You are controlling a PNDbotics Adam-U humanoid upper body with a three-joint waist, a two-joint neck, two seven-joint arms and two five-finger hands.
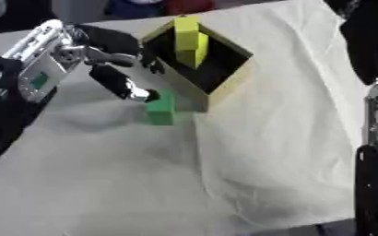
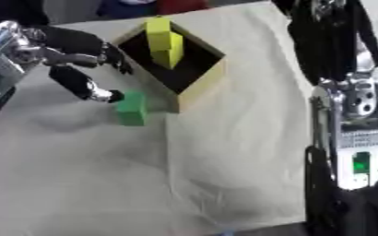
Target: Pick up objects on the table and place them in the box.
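A green block (image 1: pixel 161 108) lies on the white cloth, just left of the near corner of the open wooden box (image 1: pixel 228 87). Inside the box a yellow stepped block (image 1: pixel 190 42) stands upright. My left hand (image 1: pixel 111 44) reaches in from the left and is open. Its thumb (image 1: pixel 124 84) points down to the green block's upper left edge, and its fingers spread towards the box's left rim without closing on the block. My right hand (image 2: pixel 329 41) hangs at the right edge, fingers straight and holding nothing, well away from the box.
The table is covered by a creased white cloth (image 1: pixel 249 175), with its front edge near the bottom right. My right forearm (image 2: pixel 350 138) runs along the right side. Dark and coloured shapes sit beyond the far table edge.
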